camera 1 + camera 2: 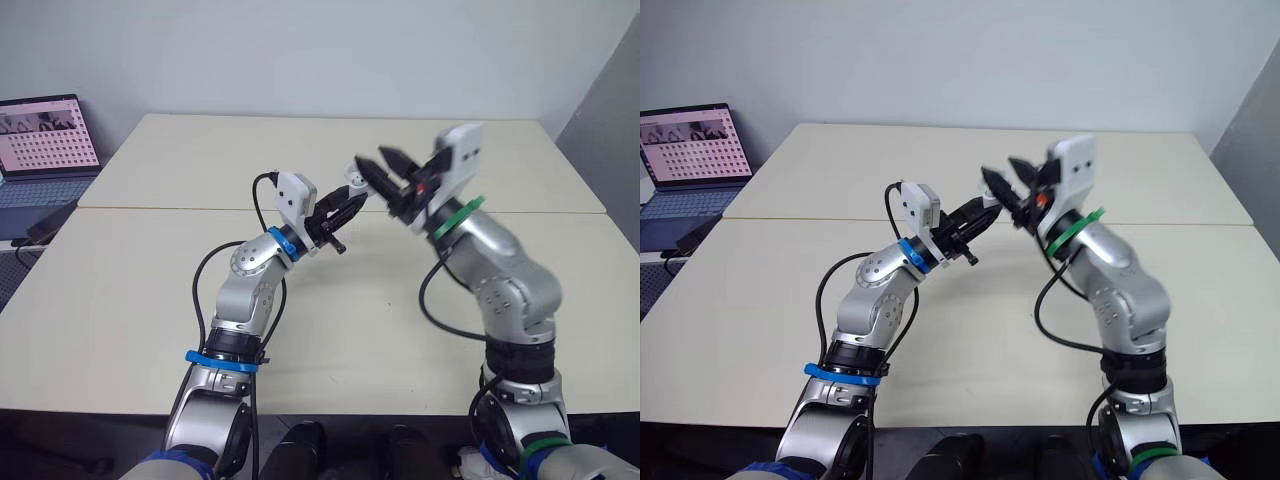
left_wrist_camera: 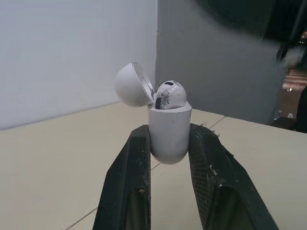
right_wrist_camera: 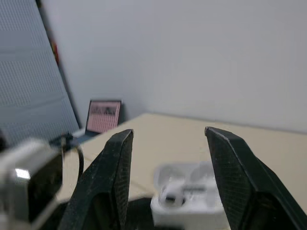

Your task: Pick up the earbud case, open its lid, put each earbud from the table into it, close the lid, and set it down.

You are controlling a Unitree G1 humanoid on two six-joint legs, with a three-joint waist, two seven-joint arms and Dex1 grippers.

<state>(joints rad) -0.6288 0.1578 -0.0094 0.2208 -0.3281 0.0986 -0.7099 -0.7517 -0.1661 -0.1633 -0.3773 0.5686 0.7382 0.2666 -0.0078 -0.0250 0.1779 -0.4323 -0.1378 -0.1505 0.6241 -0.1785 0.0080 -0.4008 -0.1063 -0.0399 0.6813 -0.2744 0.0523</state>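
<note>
My left gripper (image 1: 349, 203) is shut on the white earbud case (image 2: 168, 130), held in the air above the middle of the table. The case's lid (image 2: 132, 84) stands hinged open. One white earbud (image 2: 169, 94) sits in the case's top, its head poking out. My right gripper (image 1: 375, 160) hovers open just above and beside the case, fingertips pointing toward it. In the right wrist view the open case (image 3: 192, 197) lies below the spread fingers (image 3: 117, 158), with nothing held between them.
Two beige tables (image 1: 140, 300) are pushed together, with a seam running across under the arms. An open laptop (image 1: 45, 140) stands on a lower surface off the far left edge. A grey wall rises behind.
</note>
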